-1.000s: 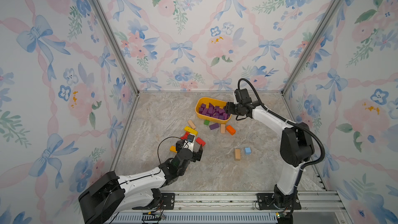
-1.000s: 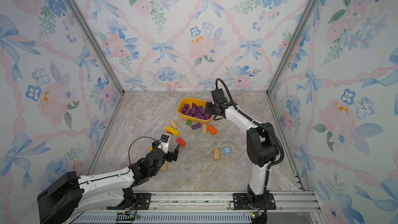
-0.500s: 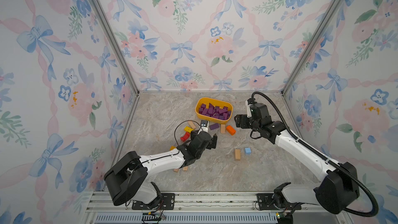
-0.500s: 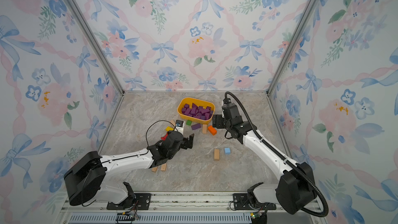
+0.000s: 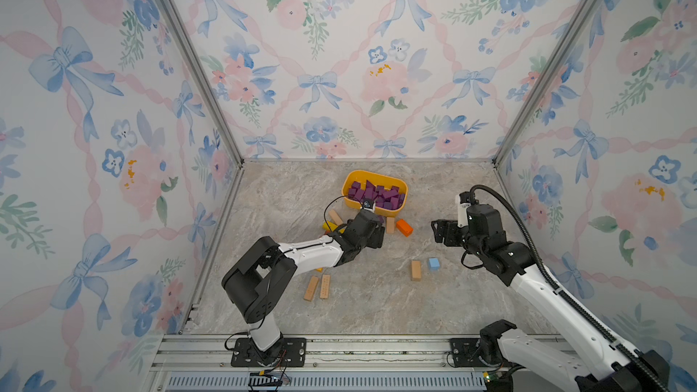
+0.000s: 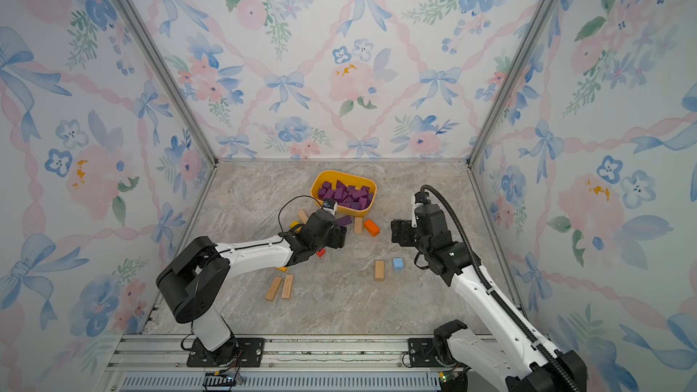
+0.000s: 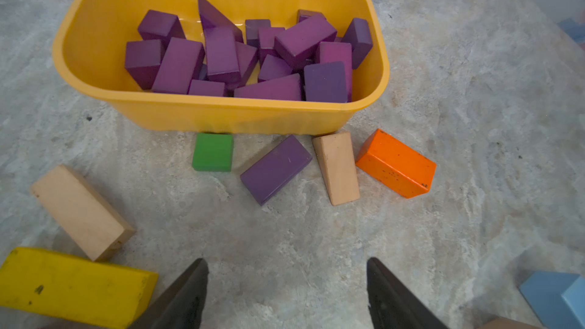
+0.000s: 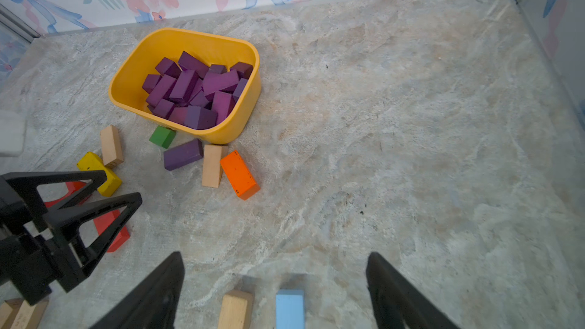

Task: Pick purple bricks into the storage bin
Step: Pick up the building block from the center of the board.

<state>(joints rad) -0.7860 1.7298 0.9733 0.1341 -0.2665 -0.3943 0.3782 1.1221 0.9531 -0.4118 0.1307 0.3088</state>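
orange block (image 7: 395,163) beside tan bar (image 7: 337,172)

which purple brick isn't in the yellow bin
The purple bar lying beside the bin, between the green cube and a tan block; the rest sit inside.

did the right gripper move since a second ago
Yes. The right gripper was at the right end of the shallow yellow plastic storage bin; it has pulled away from it, back toward its own base.
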